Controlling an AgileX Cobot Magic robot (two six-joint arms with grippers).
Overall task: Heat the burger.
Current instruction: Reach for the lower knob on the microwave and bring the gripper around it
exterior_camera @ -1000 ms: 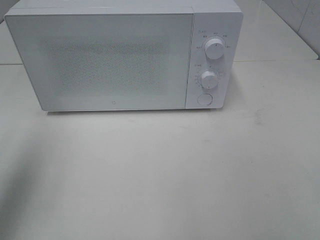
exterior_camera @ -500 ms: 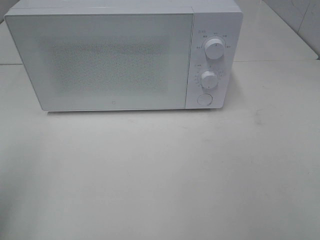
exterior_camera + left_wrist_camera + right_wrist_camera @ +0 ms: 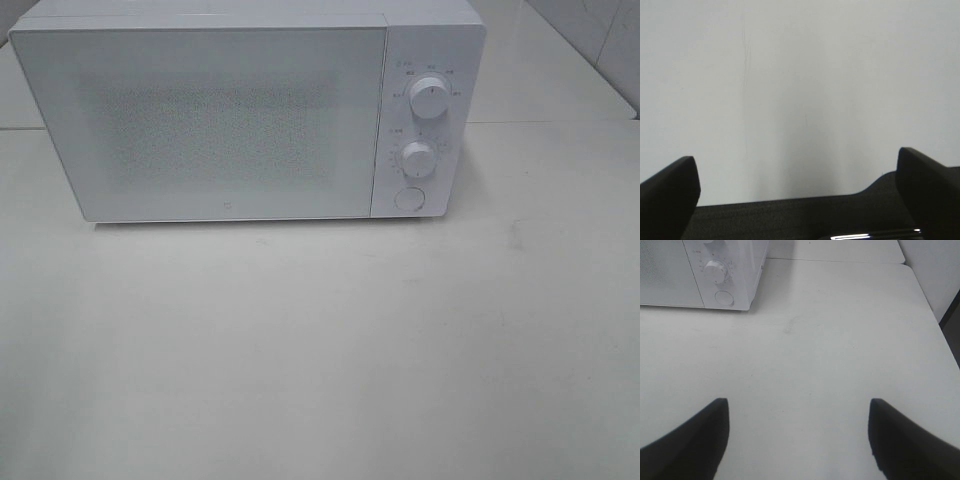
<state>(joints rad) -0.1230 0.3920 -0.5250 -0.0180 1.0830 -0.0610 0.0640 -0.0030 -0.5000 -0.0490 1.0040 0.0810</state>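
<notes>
- The burger shows in no view, so where it lies cannot be told.
- A white microwave stands at the back of the pale table, its door closed. Two dials sit above a round button.
- The left gripper has its jaws spread wide and empty.
- The right gripper has its jaws wide and empty above the table, well apart from the microwave.

The burger is not visible, possibly hidden behind the microwave door.

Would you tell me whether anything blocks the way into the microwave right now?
Yes: the door of the microwave is shut, closing off the inside. The burger shows in no view, so its path cannot be judged.
</notes>
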